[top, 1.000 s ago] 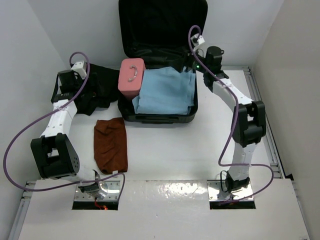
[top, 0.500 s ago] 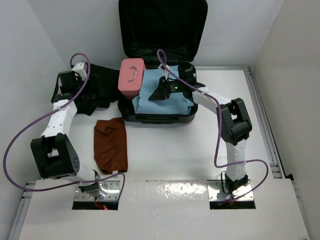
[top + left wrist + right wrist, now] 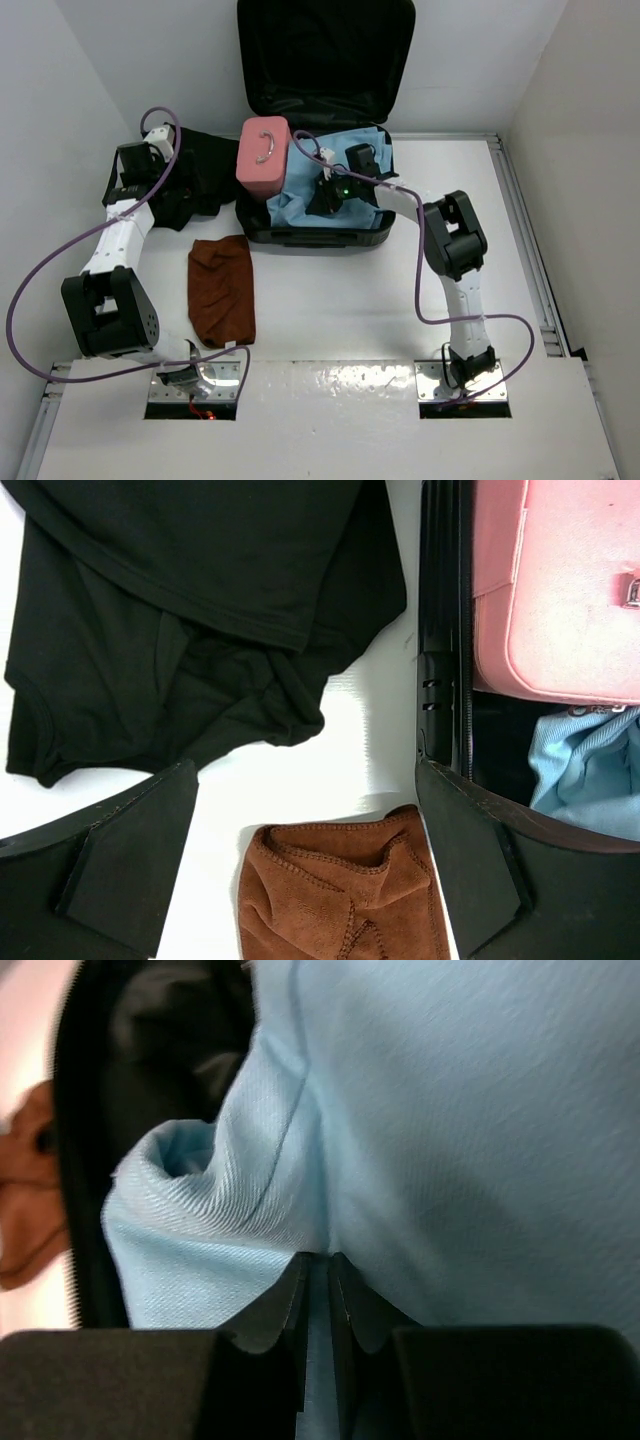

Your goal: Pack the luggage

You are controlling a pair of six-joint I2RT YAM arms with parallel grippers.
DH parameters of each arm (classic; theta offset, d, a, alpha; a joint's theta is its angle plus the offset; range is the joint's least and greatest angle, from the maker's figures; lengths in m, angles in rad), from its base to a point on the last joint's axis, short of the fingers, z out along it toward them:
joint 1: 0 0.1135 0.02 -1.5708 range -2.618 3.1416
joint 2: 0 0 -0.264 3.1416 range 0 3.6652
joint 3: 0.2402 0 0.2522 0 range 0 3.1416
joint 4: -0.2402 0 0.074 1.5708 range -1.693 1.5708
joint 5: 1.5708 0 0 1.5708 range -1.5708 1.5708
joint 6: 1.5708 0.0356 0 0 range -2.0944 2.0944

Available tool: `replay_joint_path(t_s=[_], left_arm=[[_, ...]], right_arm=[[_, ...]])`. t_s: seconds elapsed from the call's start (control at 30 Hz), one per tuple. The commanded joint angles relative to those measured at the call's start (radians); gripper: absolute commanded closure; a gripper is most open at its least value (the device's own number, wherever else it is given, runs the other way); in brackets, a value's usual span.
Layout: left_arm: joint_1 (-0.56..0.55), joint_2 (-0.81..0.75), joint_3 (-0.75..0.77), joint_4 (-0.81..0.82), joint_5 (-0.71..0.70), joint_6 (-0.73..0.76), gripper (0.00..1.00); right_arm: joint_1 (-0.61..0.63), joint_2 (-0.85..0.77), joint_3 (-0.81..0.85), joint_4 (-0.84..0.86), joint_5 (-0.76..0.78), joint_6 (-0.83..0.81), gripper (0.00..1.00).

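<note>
The luggage is a black suitcase lying open at the back of the table, its lid upright. Inside it are a pink case on the left and a light blue cloth. My right gripper is down in the suitcase, shut on a fold of the blue cloth; its jaws pinch the fabric. My left gripper is open and empty above the table, between a black garment and a brown towel, left of the luggage wall.
The black garment lies bunched left of the suitcase. The brown towel lies on the white table in front of it. White walls close in the left, back and right. The pink case and blue cloth show in the left wrist view.
My right arm swung from the suitcase's right rear corner down and left into it and closed on the blue cloth, which is now bunched. The left arm has not moved.
</note>
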Motion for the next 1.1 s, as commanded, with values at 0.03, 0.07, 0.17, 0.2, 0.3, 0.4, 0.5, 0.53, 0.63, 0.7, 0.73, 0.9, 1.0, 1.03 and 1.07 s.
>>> replay_joint_path(t_s=[0.03, 0.07, 0.17, 0.2, 0.3, 0.4, 0.5, 0.53, 0.63, 0.7, 0.73, 0.9, 1.0, 1.03, 1.07], left_arm=[[-0.008, 0.019, 0.034, 0.009, -0.011, 0.013, 0.04], [-0.008, 0.019, 0.034, 0.009, -0.011, 0.013, 0.04], [-0.008, 0.04, 0.043, 0.009, -0.011, 0.013, 0.04], [-0.008, 0.041, 0.052, 0.009, -0.011, 0.013, 0.04], [-0.017, 0.041, 0.052, 0.018, -0.022, 0.013, 0.04], [-0.017, 0.051, 0.052, 0.019, -0.031, 0.013, 0.04], [-0.026, 0.051, 0.073, 0.019, -0.031, 0.013, 0.04], [-0.026, 0.051, 0.074, 0.028, -0.021, 0.013, 0.04], [-0.026, 0.06, 0.086, 0.028, -0.01, 0.013, 0.04], [-0.026, 0.06, 0.097, 0.037, 0.0, 0.013, 0.04], [-0.026, 0.071, 0.097, 0.037, 0.0, 0.001, 0.04], [-0.037, 0.119, 0.147, 0.069, -0.023, -0.02, 0.04], [-0.047, 0.165, 0.193, 0.069, -0.098, -0.031, 0.04], [-0.047, 0.177, 0.214, 0.069, -0.144, -0.031, 0.04], [-0.047, 0.186, 0.224, 0.069, -0.157, -0.04, 0.04]], right_arm=[[-0.05, 0.067, 0.021, 0.039, 0.349, -0.16, 0.86], [-0.048, 0.058, 0.019, 0.05, 0.357, -0.179, 0.85], [-0.053, -0.008, -0.018, -0.034, 0.299, -0.259, 0.82], [-0.05, -0.028, -0.041, -0.042, 0.279, -0.312, 0.8], [-0.056, -0.151, -0.176, -0.053, 0.175, -0.445, 0.73], [-0.06, -0.237, -0.265, -0.1, 0.164, -0.547, 0.67], [-0.099, -0.234, -0.187, -0.166, 0.128, -0.563, 0.53], [-0.117, -0.234, -0.168, -0.156, 0.092, -0.449, 0.5], [-0.157, -0.248, -0.101, 0.022, 0.067, -0.167, 0.49], [-0.186, -0.232, -0.073, 0.18, 0.097, -0.067, 0.49], [-0.192, -0.223, -0.032, 0.235, 0.122, 0.064, 0.49], [-0.206, -0.058, 0.223, 0.341, 0.293, 0.224, 0.5], [-0.197, 0.062, 0.364, 0.252, 0.387, 0.214, 0.5], [-0.194, 0.121, 0.388, 0.163, 0.419, 0.206, 0.5], [-0.194, 0.142, 0.41, 0.13, 0.44, 0.177, 0.5]])
